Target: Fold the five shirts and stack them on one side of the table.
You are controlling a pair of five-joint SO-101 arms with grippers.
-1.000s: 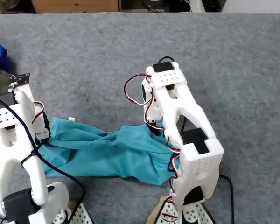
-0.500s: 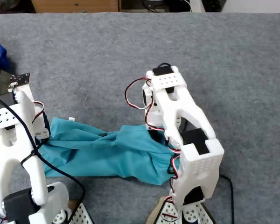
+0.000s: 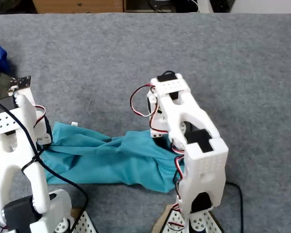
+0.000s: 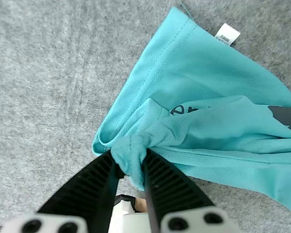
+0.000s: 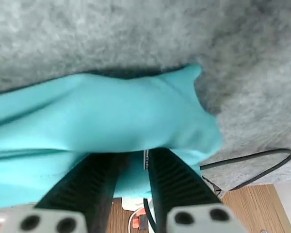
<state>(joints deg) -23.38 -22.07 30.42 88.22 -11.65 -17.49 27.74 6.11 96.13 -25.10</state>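
Since a second ago the right arm has drawn its wrist end slightly back toward its base. Its right claw clenches the teal shirt, which lies crumpled low-centre on the desk. The left claw pinches a bunched corner. Either thin pinch could slip if the arms pull apart, I judge.

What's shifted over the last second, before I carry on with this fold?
The right arm drew its wrist end slightly back toward its base, with the right tool on the teal shirt at its right end. The shirt lies as before, and the left arm stayed put, the left tool clamped on a bunched corner.
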